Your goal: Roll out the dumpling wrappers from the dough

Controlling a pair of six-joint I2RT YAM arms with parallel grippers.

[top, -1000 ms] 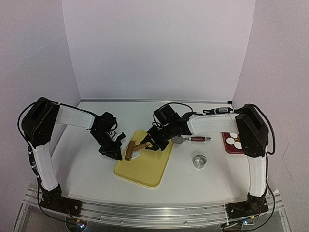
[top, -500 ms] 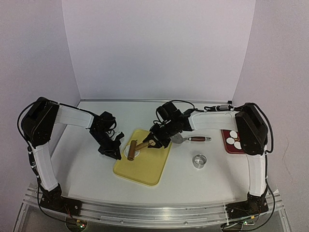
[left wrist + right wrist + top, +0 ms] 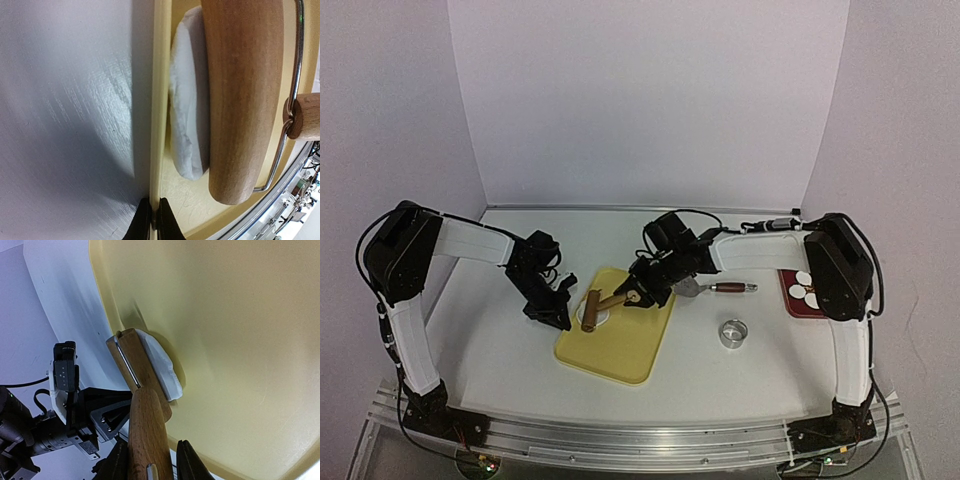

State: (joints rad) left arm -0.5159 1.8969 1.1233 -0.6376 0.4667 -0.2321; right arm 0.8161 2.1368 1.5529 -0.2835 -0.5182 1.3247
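A yellow cutting board (image 3: 620, 345) lies at the table's middle. A white dough patch (image 3: 603, 313) sits near its left edge, thick and not flat (image 3: 187, 115). The wooden roller of a rolling pin (image 3: 589, 312) lies on the dough's left part (image 3: 131, 356). My right gripper (image 3: 638, 296) is shut on the rolling pin's wooden handle (image 3: 147, 435). My left gripper (image 3: 558, 318) is shut on the board's left rim (image 3: 160, 100). Three dumpling wrappers (image 3: 806, 290), small white discs, lie on a dark red plate (image 3: 791, 303) at the right.
A metal ring cutter (image 3: 732, 333) stands on the table right of the board. A metal scraper with a wooden handle (image 3: 718, 288) lies behind it. White walls close in the back and the sides.
The rolling pin has shifted only slightly over the dough, and my right wrist has moved a little back and right. My left gripper has not moved.
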